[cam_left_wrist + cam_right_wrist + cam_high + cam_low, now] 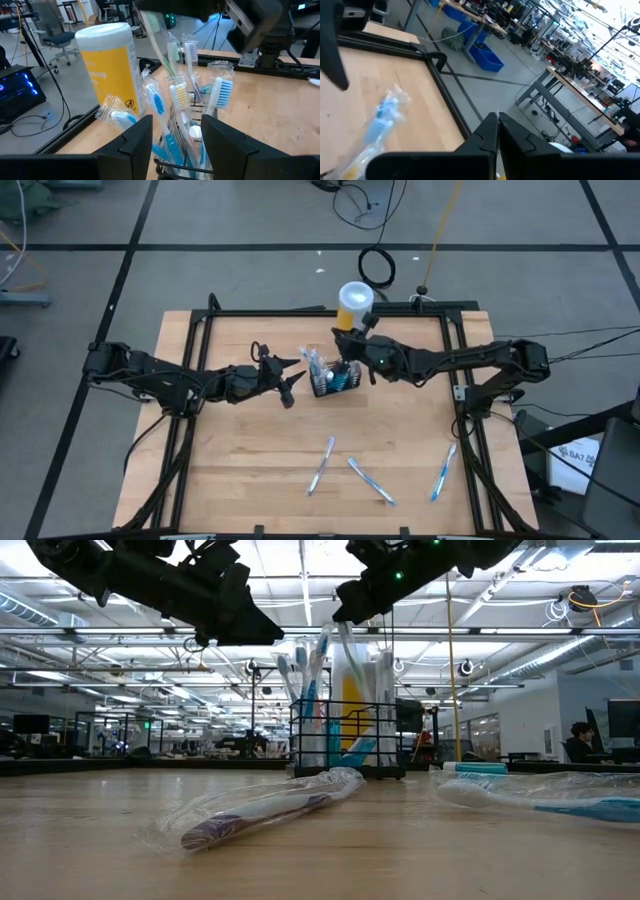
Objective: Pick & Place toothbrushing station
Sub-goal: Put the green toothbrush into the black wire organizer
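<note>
- Black wire-mesh rectangular basket (334, 383), crammed with wrapped toothbrushes (172, 95), partly hidden under right gripper (349, 367); contact unclear.
- Right fingers (487, 132) pressed together.
- Left gripper (291, 385), fingers (137, 137) spread, just left of basket.

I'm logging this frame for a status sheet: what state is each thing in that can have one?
Basket: upright, filled with wrapped toothbrushes.
Canister: upright, lid on, behind the basket.
Three toothbrushes: lying flat in wrappers at the table's near side.
Left gripper: open, beside the basket.
Right gripper: over the basket, shut on a toothbrush.
</note>
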Motion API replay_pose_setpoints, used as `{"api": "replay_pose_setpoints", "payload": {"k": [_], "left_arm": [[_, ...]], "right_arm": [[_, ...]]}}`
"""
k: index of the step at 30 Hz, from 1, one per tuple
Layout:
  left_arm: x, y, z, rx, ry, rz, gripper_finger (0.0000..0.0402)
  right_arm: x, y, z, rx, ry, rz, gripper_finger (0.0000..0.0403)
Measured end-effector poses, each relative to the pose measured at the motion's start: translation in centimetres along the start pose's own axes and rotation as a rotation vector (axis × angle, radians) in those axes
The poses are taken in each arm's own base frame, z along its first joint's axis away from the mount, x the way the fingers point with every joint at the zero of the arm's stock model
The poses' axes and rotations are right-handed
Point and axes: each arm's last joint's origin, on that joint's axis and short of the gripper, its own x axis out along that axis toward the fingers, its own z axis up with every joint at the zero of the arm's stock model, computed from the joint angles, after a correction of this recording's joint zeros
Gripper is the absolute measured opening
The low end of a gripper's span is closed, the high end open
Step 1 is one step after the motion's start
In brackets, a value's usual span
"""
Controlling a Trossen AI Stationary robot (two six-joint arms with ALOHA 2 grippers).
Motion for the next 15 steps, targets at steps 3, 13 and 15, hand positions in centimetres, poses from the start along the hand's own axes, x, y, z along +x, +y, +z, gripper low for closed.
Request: {"api": "replay_pose_setpoints", "payload": {"k": [3,13,15], "left_arm": [[0.0,0.0,0.0,0.0,0.0,0.0,0.0175],[0.0,0.0,0.0,-0.002,0.0,0.0,0.0175],[0.0,0.0,0.0,-0.003,0.0,0.0,0.0175]], "right_arm": [[-0.2,0.5,-0.9,-0.003,0.011,-0.017,0.0],[-1.6,2.3,-3.8,-0.064,-0.049,-0.028,0.0],[-1.9,2.7,-4.1,-0.073,-0.054,-0.019,0.0]]}}
